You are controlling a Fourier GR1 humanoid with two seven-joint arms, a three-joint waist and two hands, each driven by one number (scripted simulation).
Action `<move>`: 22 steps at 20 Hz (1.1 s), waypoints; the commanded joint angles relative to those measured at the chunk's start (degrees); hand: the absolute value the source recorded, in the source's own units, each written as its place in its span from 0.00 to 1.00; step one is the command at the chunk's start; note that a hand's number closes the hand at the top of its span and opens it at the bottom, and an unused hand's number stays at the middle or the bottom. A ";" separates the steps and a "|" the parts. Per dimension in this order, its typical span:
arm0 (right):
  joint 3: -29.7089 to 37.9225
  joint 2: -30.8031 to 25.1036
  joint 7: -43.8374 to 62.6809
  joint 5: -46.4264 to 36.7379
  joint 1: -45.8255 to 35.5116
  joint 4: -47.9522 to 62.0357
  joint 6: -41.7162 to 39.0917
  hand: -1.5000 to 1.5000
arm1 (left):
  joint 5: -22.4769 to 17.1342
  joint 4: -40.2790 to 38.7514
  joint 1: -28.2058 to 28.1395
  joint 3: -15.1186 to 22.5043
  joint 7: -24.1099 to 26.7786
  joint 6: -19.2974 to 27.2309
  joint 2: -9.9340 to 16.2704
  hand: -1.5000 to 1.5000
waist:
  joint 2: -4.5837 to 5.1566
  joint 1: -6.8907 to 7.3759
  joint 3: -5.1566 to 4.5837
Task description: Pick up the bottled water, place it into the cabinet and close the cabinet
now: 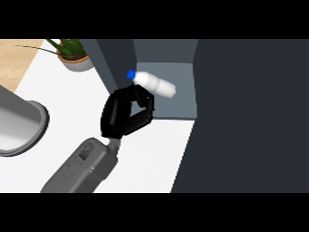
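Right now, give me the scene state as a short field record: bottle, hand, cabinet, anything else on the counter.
bottle: white plastic water bottle with blue cap, tilted, cap toward upper left, inside the cabinet opening
hand: one black hand on a grey forearm, fingers at the bottle's lower side; which arm is unclear
cabinet: dark grey cabinet, open, door at right not yet closed
counter: white countertop
other: potted green plant at top left; large grey metal cylinder at left

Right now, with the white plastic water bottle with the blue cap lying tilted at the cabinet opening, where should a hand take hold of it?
Probably around the white plastic water bottle's mid-body, coming from the counter side below: it lies tilted, blue cap pointing up-left, and the hand sits just beneath it.
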State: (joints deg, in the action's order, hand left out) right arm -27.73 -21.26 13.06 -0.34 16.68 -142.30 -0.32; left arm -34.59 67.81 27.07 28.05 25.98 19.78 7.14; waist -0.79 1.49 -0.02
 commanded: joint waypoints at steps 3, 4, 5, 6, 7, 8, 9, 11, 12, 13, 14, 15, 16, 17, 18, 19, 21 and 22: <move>-4.78 -1.49 7.95 -0.48 -0.46 -6.27 -1.96 1.00 | 1.62 17.59 -16.82 2.46 -0.09 1.31 7.07 1.00 | 0.36 -0.31 -0.03; -6.75 -0.53 10.10 0.21 -1.22 -7.52 -1.93 1.00 | 1.99 17.22 -16.08 1.72 -0.11 0.65 6.79 1.00 | 0.52 -0.89 -0.03; -8.28 0.44 6.56 0.11 -0.06 -4.53 -1.93 1.00 | 2.82 21.49 -20.28 2.90 0.02 0.97 9.38 1.00 | 0.40 -0.63 0.01; -7.09 2.56 13.44 1.70 -6.03 -4.45 -0.46 1.00 | 4.16 25.95 -21.43 4.81 -1.13 4.02 8.38 1.00 | 0.50 0.08 -0.04; -13.46 5.75 12.26 -2.97 -5.98 -3.08 1.20 1.00 | 3.16 21.40 -21.61 1.55 1.78 -0.33 10.29 1.00 | 0.57 -0.73 -0.07; -17.03 5.59 14.20 -6.64 -5.27 -5.49 1.84 1.00 | 2.59 24.93 -23.01 1.18 0.29 0.35 10.92 1.00 | 0.43 -0.97 -0.07; -13.86 6.36 15.31 -3.78 -8.95 -3.89 1.53 1.00 | 2.69 28.48 -27.93 2.45 0.83 -0.37 13.00 1.00 | 0.48 -0.32 -0.07; -16.87 8.77 16.70 -5.14 -11.66 -0.28 1.85 1.00 | 1.83 30.36 -27.76 -0.59 -0.28 -1.98 14.82 1.00 | 0.59 -0.74 -0.05; -16.78 10.81 21.60 -5.06 -15.74 -1.66 2.82 1.00 | 1.69 30.13 -28.49 -1.27 -0.05 -2.02 15.52 1.00 | 0.61 -0.44 -0.10; -20.04 13.45 21.97 -6.95 -17.84 1.80 3.44 1.00 | 3.11 31.01 -28.93 0.29 0.39 -0.12 13.30 1.00 | 0.59 -0.59 -0.09; -21.91 11.29 20.23 -7.29 -13.00 -0.83 2.97 1.00 | 2.50 32.68 -30.77 -1.95 0.66 -1.42 15.40 1.00 | 0.52 -1.11 -0.03; -22.82 13.67 23.06 -7.20 -15.83 -1.03 3.82 1.00 | -0.68 31.51 -30.85 -4.98 0.27 -3.96 16.86 1.00 | 0.52 -0.94 -0.09; -25.22 14.99 21.65 -9.10 -16.19 1.75 4.15 1.00 | 0.32 33.38 -33.57 -3.10 1.30 -3.96 16.22 1.00 | 0.48 -0.94 -0.06; -24.98 18.58 23.43 -8.30 -21.08 6.69 4.07 1.00 | 0.58 33.84 -34.02 -3.74 1.33 -3.08 16.75 1.00 | 0.55 -0.28 -0.11; -25.71 20.28 25.41 -9.16 -23.12 6.81 4.06 1.00 | 1.16 33.19 -34.16 -3.15 2.24 -3.14 15.60 1.00 | 0.56 -0.51 -0.12; -26.75 20.86 24.19 -9.73 -23.35 9.10 4.70 1.00 | -0.35 35.61 -36.38 -5.57 1.80 -4.22 18.30 1.00 | 0.51 -0.28 -0.09; -29.35 20.99 27.47 -11.35 -29.24 9.54 7.55 1.00 | 0.06 35.47 -37.88 -4.97 3.69 -4.66 17.03 1.00 | 0.44 -0.15 -0.15; -28.34 20.99 26.57 -12.49 -32.58 12.27 8.09 1.00 | -1.11 34.84 -36.15 -6.15 1.09 -5.03 17.63 1.00 | 0.59 -0.42 -0.12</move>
State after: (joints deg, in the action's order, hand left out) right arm -49.95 -6.47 37.34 -9.59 -6.33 -135.45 5.43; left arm -34.61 101.44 -7.30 23.56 27.55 15.75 23.91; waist -0.27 1.03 -0.13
